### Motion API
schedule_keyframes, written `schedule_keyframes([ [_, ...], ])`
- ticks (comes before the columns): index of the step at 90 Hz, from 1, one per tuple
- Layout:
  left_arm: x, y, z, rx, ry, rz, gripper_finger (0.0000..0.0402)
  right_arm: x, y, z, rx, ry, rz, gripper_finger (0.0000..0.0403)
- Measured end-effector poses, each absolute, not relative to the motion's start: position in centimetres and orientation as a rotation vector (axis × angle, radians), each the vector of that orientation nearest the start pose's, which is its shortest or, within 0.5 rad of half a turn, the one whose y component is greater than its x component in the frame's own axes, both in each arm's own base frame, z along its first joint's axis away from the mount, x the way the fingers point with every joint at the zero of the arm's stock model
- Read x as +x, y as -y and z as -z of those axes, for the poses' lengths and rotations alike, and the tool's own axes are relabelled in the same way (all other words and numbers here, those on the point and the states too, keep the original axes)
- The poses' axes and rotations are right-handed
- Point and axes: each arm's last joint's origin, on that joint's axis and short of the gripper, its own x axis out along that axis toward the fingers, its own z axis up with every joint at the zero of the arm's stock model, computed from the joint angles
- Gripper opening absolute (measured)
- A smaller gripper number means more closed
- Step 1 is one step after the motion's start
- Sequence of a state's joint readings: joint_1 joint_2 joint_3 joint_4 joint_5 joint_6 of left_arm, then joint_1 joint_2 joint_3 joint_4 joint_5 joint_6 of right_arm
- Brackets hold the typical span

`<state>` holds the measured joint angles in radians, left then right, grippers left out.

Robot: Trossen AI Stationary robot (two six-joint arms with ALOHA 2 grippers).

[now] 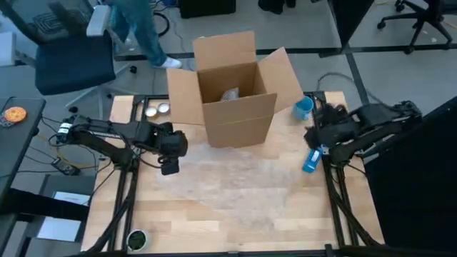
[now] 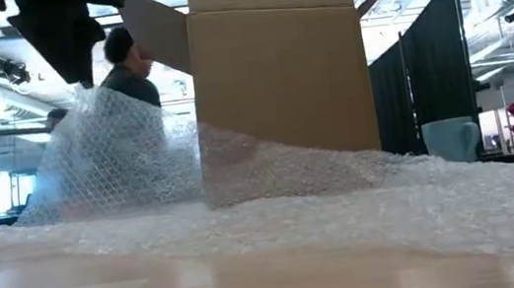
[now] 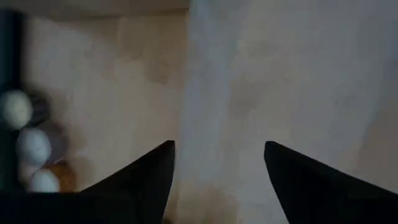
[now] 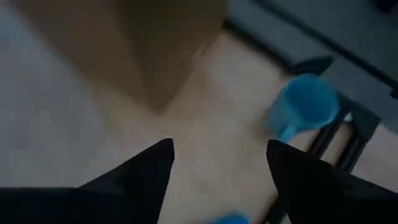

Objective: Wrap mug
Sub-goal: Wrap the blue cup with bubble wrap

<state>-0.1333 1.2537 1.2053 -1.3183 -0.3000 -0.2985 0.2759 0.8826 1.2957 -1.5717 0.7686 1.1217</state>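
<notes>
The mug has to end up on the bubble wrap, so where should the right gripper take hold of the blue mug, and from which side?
Judging by the right wrist view, the blue mug stands upright, mouth up, handle toward the camera. The open right gripper would probably do best coming from above, pinching the rim wall away from the handle. The cardboard box is close on one side, so a side approach looks cramped.

A blue mug (image 1: 303, 108) stands just right of the plain brown cardboard box (image 1: 235, 93). In front of the box, clear dimpled bubble wrap (image 1: 235, 182) covers the pale wood-grain bench (image 1: 178, 228). Both arms are black.
</notes>
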Motion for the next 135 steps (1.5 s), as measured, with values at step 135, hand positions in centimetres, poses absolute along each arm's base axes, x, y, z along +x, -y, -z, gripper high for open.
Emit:
schedule_keyframes([
  [135,28.3,6.3,-31.5,0.087,-0.728,-0.001,0.0234,7.2,12.0,-25.1,1.248,-0.268,1.561,0.0169],
])
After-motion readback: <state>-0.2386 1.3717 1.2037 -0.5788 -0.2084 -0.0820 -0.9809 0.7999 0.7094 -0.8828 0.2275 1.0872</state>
